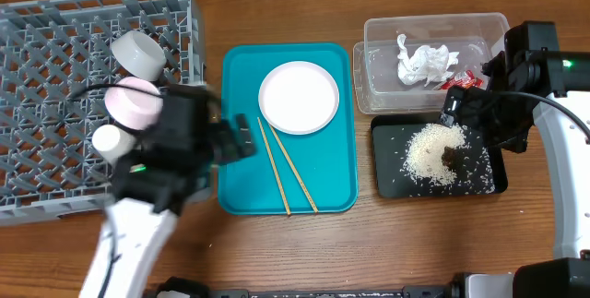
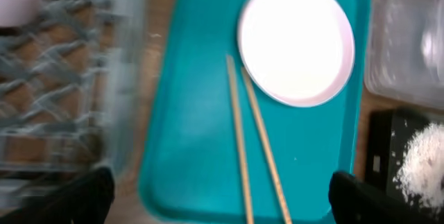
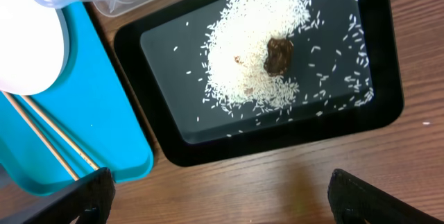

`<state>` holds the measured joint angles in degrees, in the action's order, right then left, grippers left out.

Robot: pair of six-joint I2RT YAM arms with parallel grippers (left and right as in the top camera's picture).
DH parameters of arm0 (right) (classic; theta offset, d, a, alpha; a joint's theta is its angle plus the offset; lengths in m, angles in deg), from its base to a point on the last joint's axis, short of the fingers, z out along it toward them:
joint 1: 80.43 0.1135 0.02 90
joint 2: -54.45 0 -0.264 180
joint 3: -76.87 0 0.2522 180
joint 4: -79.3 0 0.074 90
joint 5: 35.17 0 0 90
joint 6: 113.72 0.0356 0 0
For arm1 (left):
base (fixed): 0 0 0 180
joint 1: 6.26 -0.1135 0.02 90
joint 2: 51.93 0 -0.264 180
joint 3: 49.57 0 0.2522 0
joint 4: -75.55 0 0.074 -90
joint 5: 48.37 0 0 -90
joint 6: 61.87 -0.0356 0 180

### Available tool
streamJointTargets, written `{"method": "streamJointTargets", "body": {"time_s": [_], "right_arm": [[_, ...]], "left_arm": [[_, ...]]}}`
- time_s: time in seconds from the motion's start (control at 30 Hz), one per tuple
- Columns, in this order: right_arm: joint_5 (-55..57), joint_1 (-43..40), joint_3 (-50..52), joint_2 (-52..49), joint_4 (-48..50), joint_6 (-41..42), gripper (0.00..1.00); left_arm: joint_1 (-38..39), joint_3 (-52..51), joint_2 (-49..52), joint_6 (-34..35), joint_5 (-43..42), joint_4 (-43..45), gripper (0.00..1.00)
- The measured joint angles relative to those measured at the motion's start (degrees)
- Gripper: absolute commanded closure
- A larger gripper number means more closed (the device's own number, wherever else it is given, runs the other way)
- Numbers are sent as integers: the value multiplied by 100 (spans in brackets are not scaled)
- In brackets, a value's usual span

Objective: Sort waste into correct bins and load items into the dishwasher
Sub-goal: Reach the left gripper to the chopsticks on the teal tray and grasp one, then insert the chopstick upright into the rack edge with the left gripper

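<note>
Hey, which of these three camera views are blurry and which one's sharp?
Left wrist view: motion-smeared, worst over the grey plastic lattice dish rack; the round white plate is blown out. Overhead view: sharp, except the blurred left arm. Right wrist view: crisp, single grains of loose white rice on the shallow black rectangular tray stand distinct.

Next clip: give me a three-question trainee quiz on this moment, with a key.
1. How many vessels sit in the grey dish rack? A one, B three, C five.
2. True or false: the chopsticks lie in the dish rack.
3. Fill in: the rice lies in the ____ tray.
Key: 1 B: grey-green bowl, pink bowl, white cup. 2 false: they lie on the teal tray beside the white plate. 3 black tray.
</note>
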<state>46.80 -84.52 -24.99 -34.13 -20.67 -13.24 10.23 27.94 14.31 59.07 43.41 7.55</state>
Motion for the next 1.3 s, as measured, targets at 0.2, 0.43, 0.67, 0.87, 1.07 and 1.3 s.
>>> {"method": "streamJointTargets", "body": {"time_s": [0.2,0.43,0.67,0.87,1.07,1.3], "right_arm": [[-2,0,0,0,15,2,0],[0,0,0,0,24,2,0],[-4,0,0,0,31,2,0],[-2,0,0,0,26,2,0],[-2,0,0,0,28,0,0],[0,0,0,0,15,2,0]], "left_arm": [[597,-514,1178,118,-50,901,0],[605,-518,2651,319,-616,1226,22],[605,-522,3403,553,-1021,1207,57],[605,-522,3515,645,-1080,1202,88],[605,-522,3515,645,-1078,1064,96],[601,-417,3510,645,-988,599,96]]}}
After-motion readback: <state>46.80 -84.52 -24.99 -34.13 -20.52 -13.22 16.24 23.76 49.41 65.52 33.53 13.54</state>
